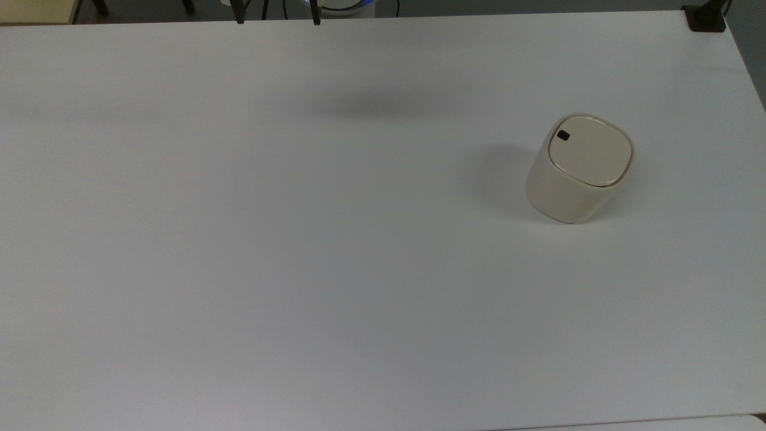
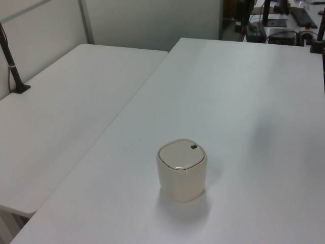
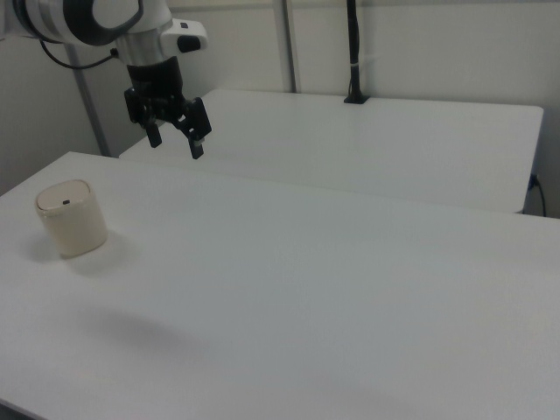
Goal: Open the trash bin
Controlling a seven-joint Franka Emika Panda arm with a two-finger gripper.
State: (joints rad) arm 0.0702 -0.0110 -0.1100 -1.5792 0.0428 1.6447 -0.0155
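A: What is seen in the top view?

B: The trash bin (image 1: 579, 169) is found standing upright on the white table (image 1: 299, 239), towards the top view's right. Its lid (image 1: 590, 150) is lying flat and shut, and the small black button (image 1: 563, 135) is set at the corner of the lid nearest the top view's upper left. A soft shadow is cast on the table well apart from the bin, towards the top view's upper middle.

A: And in the left view?

B: The bin (image 2: 182, 171) is shown near the front of the table (image 2: 244, 91), with the button (image 2: 194, 147) placed at the far right corner of the lid (image 2: 181, 154), as the left view gives it. Nothing is touching the bin.

A: And the right view?

B: The gripper (image 3: 175, 142) is held in the air above the bin (image 3: 71, 218) and to the right view's right of it, well apart. The fingers are spread wide and nothing is gripped.

A: How should the step in hand be done well?

B: The approach is judged to be just beginning. The button (image 3: 65, 204) is probably meant to be pressed, so one fingertip should be lined up squarely over it and brought straight down. Sideways force should be avoided, since a light bin is likely to be pushed along or tipped. Room should be left above the lid for it to swing up.
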